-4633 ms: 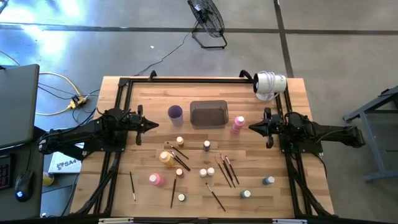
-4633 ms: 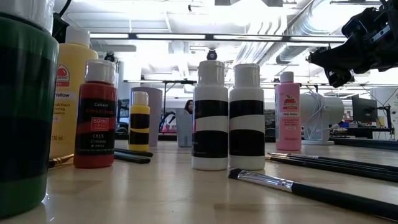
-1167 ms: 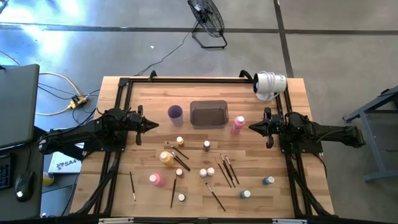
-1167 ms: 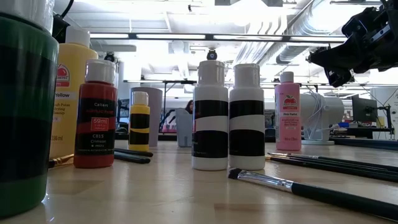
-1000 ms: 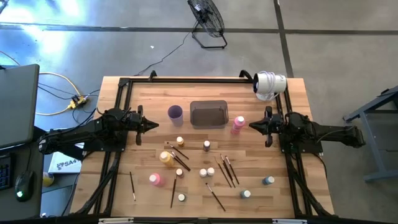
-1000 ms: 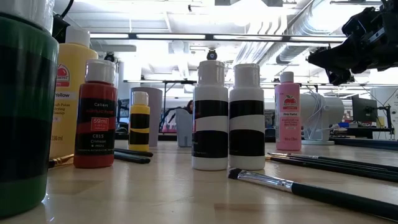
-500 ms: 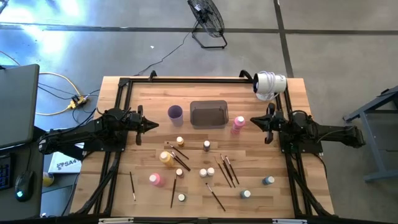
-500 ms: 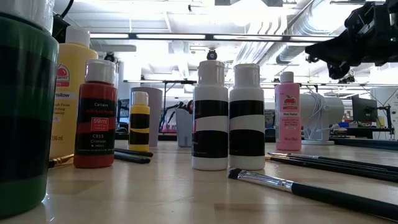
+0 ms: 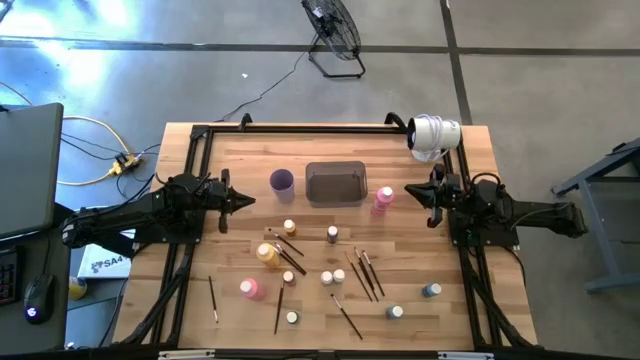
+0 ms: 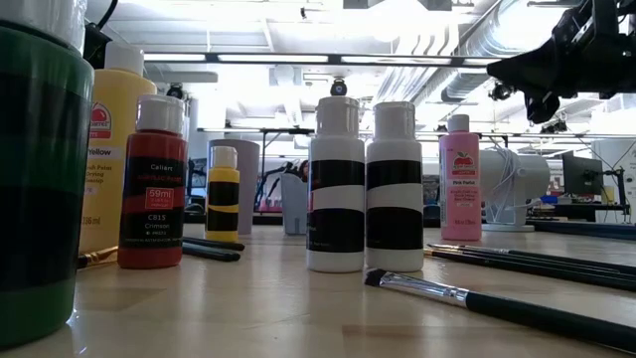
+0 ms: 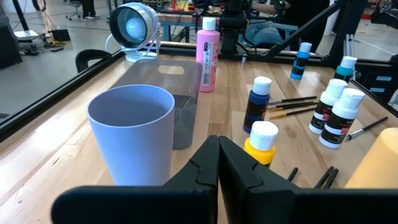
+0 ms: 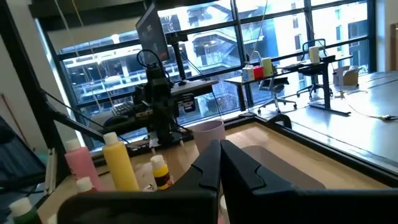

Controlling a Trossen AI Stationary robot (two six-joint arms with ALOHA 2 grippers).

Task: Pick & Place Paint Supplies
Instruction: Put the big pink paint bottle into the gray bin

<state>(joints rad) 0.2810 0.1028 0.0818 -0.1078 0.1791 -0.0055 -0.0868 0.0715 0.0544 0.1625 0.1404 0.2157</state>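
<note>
Right gripper (image 9: 410,191) clenched, empty, just at 3 o'clock of the pink bottle (image 9: 383,199); left gripper (image 9: 248,200) clenched, empty, at 9 o'clock of the cup (image 9: 282,181); risk: closed jaws advancing would topple the bottle.

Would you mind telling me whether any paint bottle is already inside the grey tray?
No, the grey tray holds nothing, and the pink bottle stands on the table beside it.
</note>
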